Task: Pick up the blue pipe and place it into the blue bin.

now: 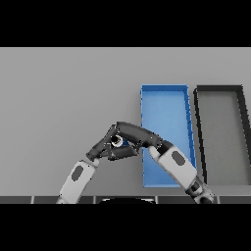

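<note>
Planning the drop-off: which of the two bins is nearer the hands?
The blue bin; the black bin sits farther right, beyond it.

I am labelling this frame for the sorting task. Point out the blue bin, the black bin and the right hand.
blue bin point(164, 89): head view, on its far rim.
black bin point(218, 88): head view, on its far rim.
right hand point(128, 131): head view, on the back of the hand.

Grey table point(63, 93) bears blue bin point(164, 89) and black bin point(219, 88).
</note>
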{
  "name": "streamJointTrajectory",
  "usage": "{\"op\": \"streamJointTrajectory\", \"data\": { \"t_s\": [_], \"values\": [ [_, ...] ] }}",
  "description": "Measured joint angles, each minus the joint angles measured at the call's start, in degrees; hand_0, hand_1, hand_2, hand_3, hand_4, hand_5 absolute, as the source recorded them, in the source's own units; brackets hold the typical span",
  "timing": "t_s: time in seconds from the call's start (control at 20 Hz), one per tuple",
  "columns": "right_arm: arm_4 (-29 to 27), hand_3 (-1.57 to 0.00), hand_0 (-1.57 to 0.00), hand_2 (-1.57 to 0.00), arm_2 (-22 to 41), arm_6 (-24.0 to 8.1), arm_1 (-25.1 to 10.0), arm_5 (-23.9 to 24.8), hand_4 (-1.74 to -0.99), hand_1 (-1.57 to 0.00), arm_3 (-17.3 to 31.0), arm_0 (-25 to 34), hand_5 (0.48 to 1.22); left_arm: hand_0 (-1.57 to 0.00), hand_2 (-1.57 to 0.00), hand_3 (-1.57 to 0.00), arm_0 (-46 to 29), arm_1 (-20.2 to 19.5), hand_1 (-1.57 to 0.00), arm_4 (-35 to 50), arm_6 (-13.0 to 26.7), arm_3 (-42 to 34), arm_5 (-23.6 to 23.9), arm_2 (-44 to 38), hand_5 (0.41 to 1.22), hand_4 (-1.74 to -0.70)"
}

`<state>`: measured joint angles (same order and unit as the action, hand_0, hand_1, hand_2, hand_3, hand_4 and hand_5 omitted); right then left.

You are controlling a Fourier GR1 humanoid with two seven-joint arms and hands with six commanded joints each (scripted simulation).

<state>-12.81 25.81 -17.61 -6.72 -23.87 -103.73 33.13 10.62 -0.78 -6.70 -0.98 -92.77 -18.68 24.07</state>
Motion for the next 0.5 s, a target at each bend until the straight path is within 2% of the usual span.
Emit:
{"op": "streamJointTrajectory", "data": {
  "t_s": [0.1,0.2,0.25,0.35,0.4,0.5],
  "values": [
    [-0.3,-1.56,-1.56,-1.56,0.0,-3.3,0.8,0.5,-1.738,-1.56,-0.7,-0.1,1.211,-0.60,-0.53,-0.48,0.4,-1.4,-0.55,0.0,-0.5,0.1,-3.9,-0.6,1.221,-1.21],
    [0.2,-1.56,-1.57,-1.57,-0.1,-5.5,1.7,0.8,-1.739,-1.57,-0.7,-0.2,1.214,-0.38,-0.34,-0.30,0.6,-1.3,-0.35,-2.1,1.4,0.0,-5.3,-1.1,1.029,-1.08],
    [0.6,-1.56,-1.57,-1.57,0.1,-3.7,1.7,0.8,-1.739,-1.57,-0.9,-1.0,1.216,-0.31,-0.27,-0.24,0.4,-0.9,-0.28,-2.4,2.9,-0.4,-5.5,-1.3,0.938,-1.05],
    [0.3,-1.57,-1.57,-1.57,0.3,-4.9,1.3,1.7,-1.740,-1.57,-1.5,-1.2,1.218,-0.20,-0.17,-0.16,0.5,-0.4,-0.18,-1.7,3.4,-0.3,-5.0,-2.0,0.770,-1.00],
    [-0.1,-1.57,-1.57,-1.57,0.0,-6.4,1.1,2.0,-1.740,-1.57,-1.6,-0.9,1.218,-0.16,-0.14,-0.12,0.0,0.2,-0.14,-1.6,3.1,-0.2,-5.0,-1.4,0.704,-0.98],
    [-0.5,-1.57,-1.57,-1.57,-0.2,-5.9,1.0,2.4,-1.740,-1.57,-1.1,-0.7,1.219,-0.10,-0.09,-0.08,-0.3,0.4,-0.09,-0.6,5.1,0.0,-5.1,-2.1,0.603,-0.97]
  ]
}}
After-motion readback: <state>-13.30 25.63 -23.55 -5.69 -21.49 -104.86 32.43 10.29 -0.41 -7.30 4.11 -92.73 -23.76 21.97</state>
